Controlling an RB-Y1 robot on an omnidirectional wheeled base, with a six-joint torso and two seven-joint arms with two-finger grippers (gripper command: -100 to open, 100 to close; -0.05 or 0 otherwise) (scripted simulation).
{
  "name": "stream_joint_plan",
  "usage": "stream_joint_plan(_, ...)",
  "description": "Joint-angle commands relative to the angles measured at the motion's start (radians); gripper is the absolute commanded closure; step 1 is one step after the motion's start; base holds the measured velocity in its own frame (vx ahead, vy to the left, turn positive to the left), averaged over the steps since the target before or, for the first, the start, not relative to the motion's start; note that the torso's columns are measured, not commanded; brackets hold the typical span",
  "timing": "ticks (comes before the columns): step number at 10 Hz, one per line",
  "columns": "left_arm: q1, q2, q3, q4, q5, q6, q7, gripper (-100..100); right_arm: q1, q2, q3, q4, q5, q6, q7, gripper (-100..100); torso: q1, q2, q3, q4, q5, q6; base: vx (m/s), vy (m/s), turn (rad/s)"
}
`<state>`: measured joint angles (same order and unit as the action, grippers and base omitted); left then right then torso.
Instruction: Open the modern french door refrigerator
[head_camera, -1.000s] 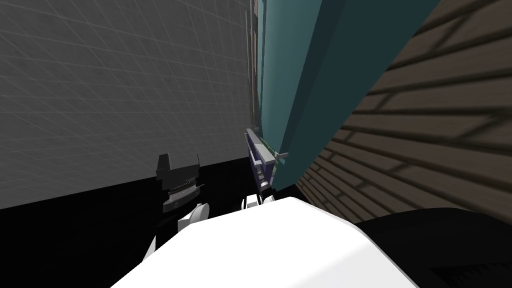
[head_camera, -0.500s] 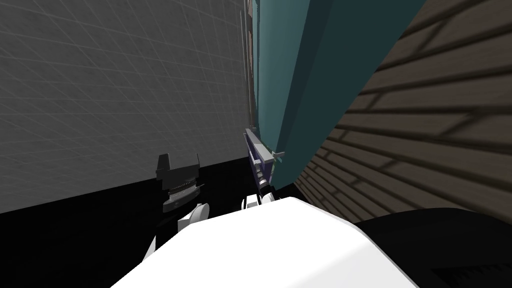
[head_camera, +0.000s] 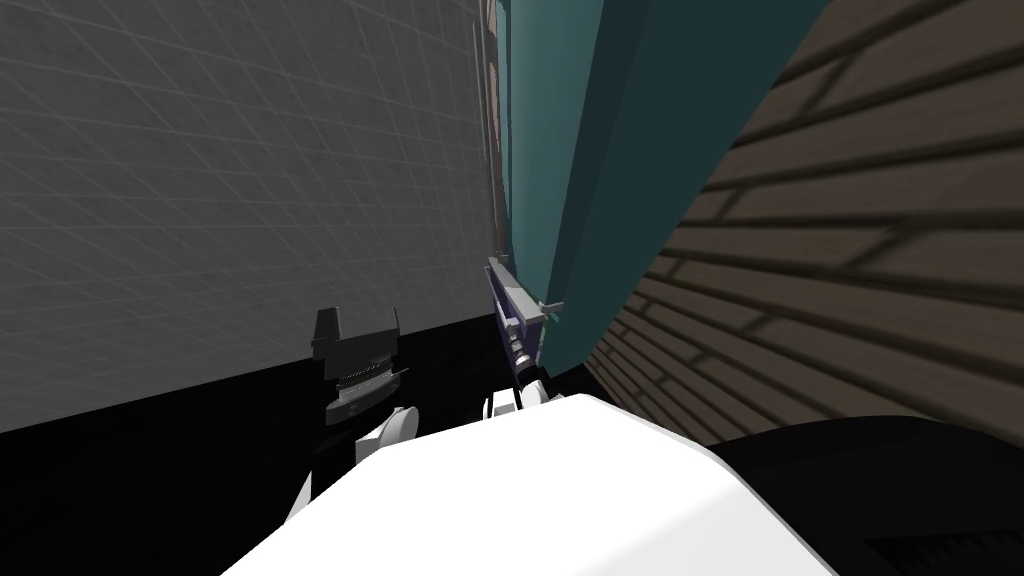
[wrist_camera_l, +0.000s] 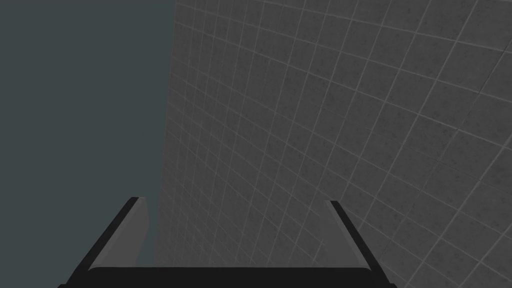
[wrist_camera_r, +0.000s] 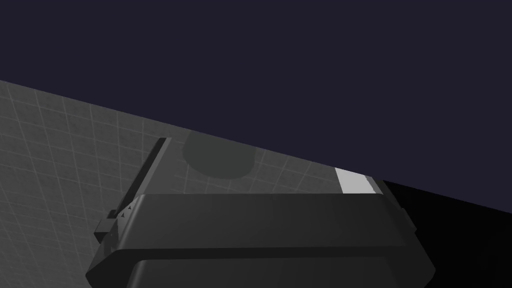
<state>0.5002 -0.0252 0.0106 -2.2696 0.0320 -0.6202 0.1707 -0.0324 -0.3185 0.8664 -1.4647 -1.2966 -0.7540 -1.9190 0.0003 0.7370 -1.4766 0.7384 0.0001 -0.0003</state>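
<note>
Our right pincer (wrist_camera_r: 260, 159) stands wide, its two fingers well apart with nothing between them. One finger shows as a dark edge at centre left of the right wrist frame, the other as a light grey tip at right. Between them lies a round shadow (wrist_camera_r: 220, 160) on grey tile, and above that a flat dark blue surface (wrist_camera_r: 250, 60) takes the whole upper half; we cannot tell what it is. In the head frame this arm reaches up the centre, and the pincer sits against the lower left edge of the fridge (head_camera: 560, 150). The fridge is a tall teal slab running from the top middle down to the centre, with a lighter face on its left and a darker one on its right. Our left pincer (wrist_camera_l: 235, 201) is wide too and holds nothing; in the head frame it hangs left of centre, well apart from the fridge. Its wrist frame has a flat dull teal plane (wrist_camera_l: 85, 100) at left. A grey tiled surface (head_camera: 250, 180) covers the head frame's upper left, brown planks (head_camera: 880, 230) the right, and a black area (head_camera: 150, 480) the lower left.
</note>
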Motion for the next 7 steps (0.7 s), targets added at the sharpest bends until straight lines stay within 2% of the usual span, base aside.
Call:
stream_joint_plan(1, 0.000, 0.000, 0.000, 0.000, 0.000, 0.000, 0.000, 0, -0.002, 0.008, -0.022, -0.029, -0.028, 0.054, 0.037, -100, 0.000, 0.000, 0.000, 0.000, 0.000, 0.000, -0.013, -0.026, -0.046)
stream_joint_plan(4, 0.000, 0.000, 0.000, 0.000, 0.000, 0.000, 0.000, 0, -0.006, 0.019, -0.042, -0.050, -0.054, 0.103, 0.070, -100, 0.000, 0.001, 0.001, 0.000, 0.000, 0.000, -0.012, -0.025, -0.036)
stream_joint_plan(5, 0.000, 0.000, 0.000, 0.000, 0.000, 0.000, 0.000, 0, -0.007, 0.019, -0.037, -0.040, -0.046, 0.089, 0.059, -100, 0.000, 0.001, 0.001, 0.000, 0.000, 0.000, -0.006, -0.010, -0.003)
stream_joint_plan(6, 0.000, 0.000, 0.000, 0.000, 0.000, 0.000, 0.000, 0, -0.021, 0.022, -0.071, -0.032, -0.067, 0.104, 0.072, -100, 0.001, 0.001, 0.001, 0.000, 0.000, 0.000, 0.001, 0.006, 0.159)
stream_joint_plan(7, 0.000, 0.000, 0.000, 0.000, 0.000, 0.000, 0.000, 0, -0.027, 0.024, -0.084, -0.028, -0.076, 0.109, 0.077, -100, 0.001, 0.000, 0.000, 0.000, 0.000, 0.000, 0.007, 0.013, 0.158)
